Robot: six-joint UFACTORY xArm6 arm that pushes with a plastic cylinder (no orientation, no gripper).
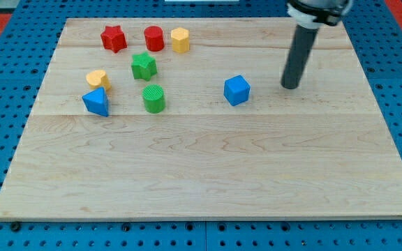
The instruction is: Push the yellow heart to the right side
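1. Nearest the view's bottom the wooden board [208, 181] carries no blocks; all eight sit in its upper half
2. Left cluster, near to far: blue triangular block [96, 102] and green cylinder [154, 98], then yellow heart [98, 78], green star [144, 66], and at the top red star [114, 38], red cylinder [153, 38], yellow hexagon block [180, 40]
3. Target = yellow heart: left side of the board, just above and about touching the blue triangular block, well apart from my tip [291, 86]
4. Look: small, chunky, orange-yellow, rounded lobes; the notch is hard to make out at this size
5. Handling, my guess: light, rigid, should slide easily on smooth wood. Rounded sides mean an off-centre push may spin it. Contact belongs on its left face, centred
6. Blue cube [236, 90] sits alone mid-board, just left of my tip
7. My tip is down at the board on the right, touching nothing. No jaws on me, so nothing is clamped or let go, just a bare rod
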